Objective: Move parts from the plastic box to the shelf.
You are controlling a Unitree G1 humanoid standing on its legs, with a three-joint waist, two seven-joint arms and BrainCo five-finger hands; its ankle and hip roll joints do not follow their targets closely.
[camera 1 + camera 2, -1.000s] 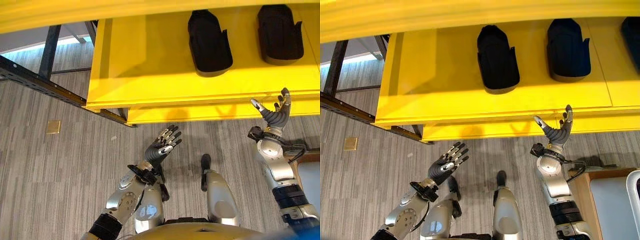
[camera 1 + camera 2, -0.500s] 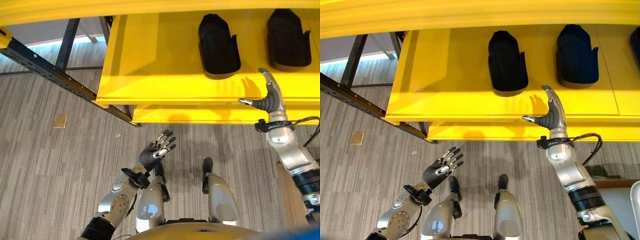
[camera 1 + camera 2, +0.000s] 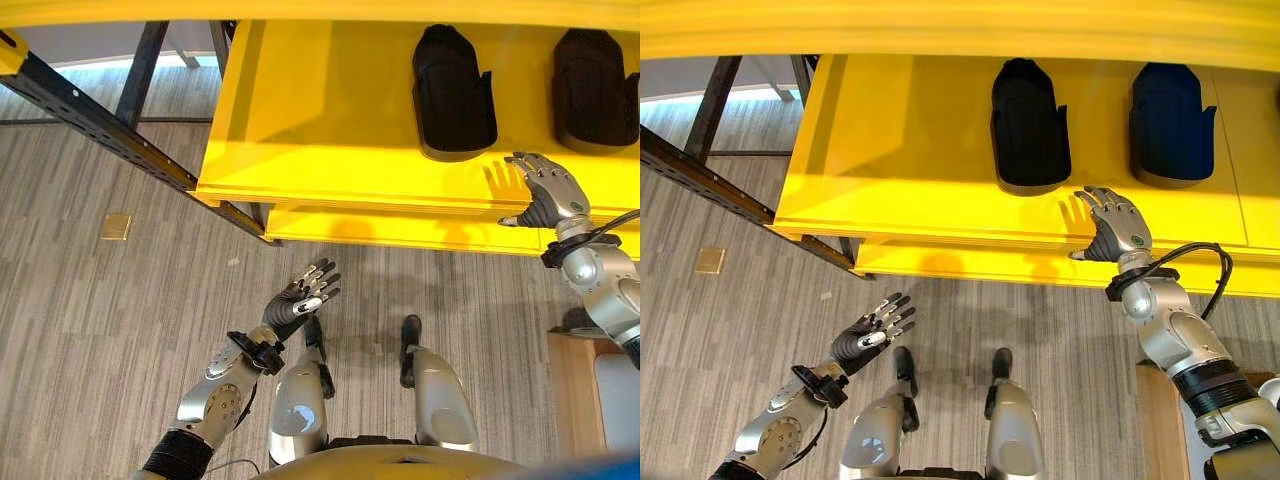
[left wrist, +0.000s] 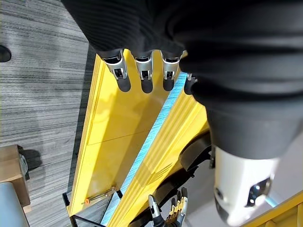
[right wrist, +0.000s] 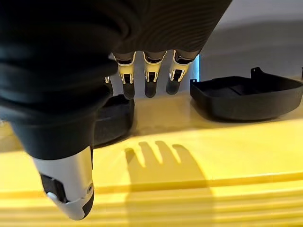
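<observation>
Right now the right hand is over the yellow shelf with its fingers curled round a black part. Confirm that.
Not quite. The right hand is over the yellow shelf, but the right wrist view shows its fingers straight, holding nothing; the black parts lie beyond them.

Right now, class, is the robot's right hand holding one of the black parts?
No. The right hand hovers open and empty over the front of the yellow shelf, with the nearest black part lying apart behind it.

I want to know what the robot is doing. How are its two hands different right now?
The right hand is up over the front edge of the yellow shelf, near a black part; the left hand hangs lower, above the floor. The right hand shows its back, the left hand its palm side. Both have open fingers and hold nothing.
</observation>
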